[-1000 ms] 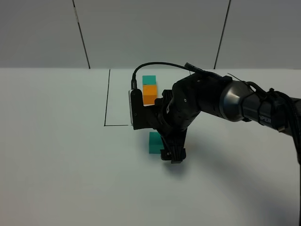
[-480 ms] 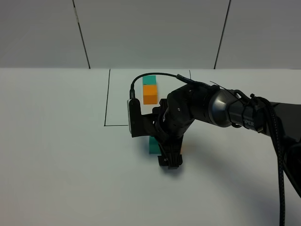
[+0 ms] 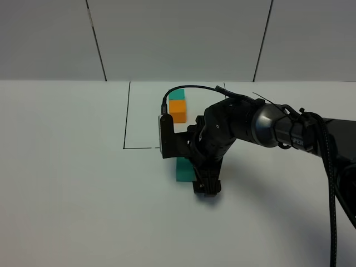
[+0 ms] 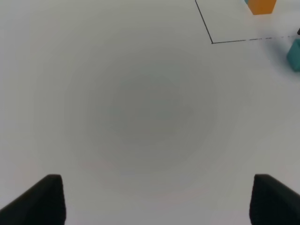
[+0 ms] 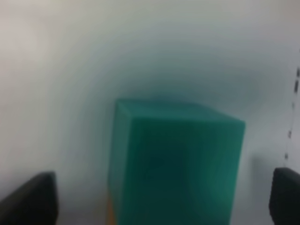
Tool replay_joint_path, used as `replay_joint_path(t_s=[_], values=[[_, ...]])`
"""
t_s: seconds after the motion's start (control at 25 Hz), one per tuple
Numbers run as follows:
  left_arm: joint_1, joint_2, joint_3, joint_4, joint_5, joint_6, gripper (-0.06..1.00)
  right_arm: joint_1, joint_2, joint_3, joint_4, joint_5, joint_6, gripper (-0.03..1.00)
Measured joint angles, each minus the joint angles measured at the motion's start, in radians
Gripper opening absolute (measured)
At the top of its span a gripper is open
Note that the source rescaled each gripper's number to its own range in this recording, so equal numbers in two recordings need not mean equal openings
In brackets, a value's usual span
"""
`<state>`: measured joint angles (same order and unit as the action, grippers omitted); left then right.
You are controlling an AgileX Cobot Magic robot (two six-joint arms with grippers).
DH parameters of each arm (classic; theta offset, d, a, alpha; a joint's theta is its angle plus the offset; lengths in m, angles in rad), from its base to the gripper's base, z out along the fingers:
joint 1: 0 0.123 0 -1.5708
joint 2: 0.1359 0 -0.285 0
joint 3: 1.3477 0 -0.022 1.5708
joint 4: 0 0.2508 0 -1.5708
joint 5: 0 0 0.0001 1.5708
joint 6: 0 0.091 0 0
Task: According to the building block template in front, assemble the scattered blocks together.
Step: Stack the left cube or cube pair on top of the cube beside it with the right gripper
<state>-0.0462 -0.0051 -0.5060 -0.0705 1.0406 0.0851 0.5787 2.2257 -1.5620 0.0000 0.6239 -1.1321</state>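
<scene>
Plain white table (image 3: 67, 194) carrying a thin black outline (image 3: 127, 117), framed pair (image 3: 177, 107) showing one teal and one orange cube, loose cube (image 3: 182, 169) showing plain matte teal, robot arm (image 3: 261, 125) gleaming black and grey, wall (image 3: 178, 39) looking pale grey

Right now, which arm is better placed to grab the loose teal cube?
Right. Its open fingers are down beside the teal cube; left fingers hang over the table, far from it.

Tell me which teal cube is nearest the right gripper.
The loose teal cube outside the black frame, beside the right gripper; the framed teal cube sits behind the orange cube.
</scene>
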Motion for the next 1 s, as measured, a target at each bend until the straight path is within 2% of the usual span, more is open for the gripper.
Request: replay_joint_path(t_s=[0.48,0.6,0.76,0.84,1.0], values=[[0.0,0.0,0.0,0.0,0.0,0.0,0.67,-0.005,0.013,-0.011,0.011,0.02,0.0,0.8],[0.0,0.0,0.0,0.0,0.0,0.0,0.67,-0.005,0.017,-0.011,0.019,0.024,0.0,0.77],[0.0,0.0,0.0,0.0,0.0,0.0,0.67,-0.005,0.02,-0.012,0.029,0.041,-0.001,0.59],[0.0,0.0,0.0,0.0,0.0,0.0,0.67,-0.005,0.02,-0.012,0.038,0.045,-0.001,0.46],[0.0,0.0,0.0,0.0,0.0,0.0,0.67,-0.005,0.025,-0.012,0.044,0.036,0.0,0.11]])
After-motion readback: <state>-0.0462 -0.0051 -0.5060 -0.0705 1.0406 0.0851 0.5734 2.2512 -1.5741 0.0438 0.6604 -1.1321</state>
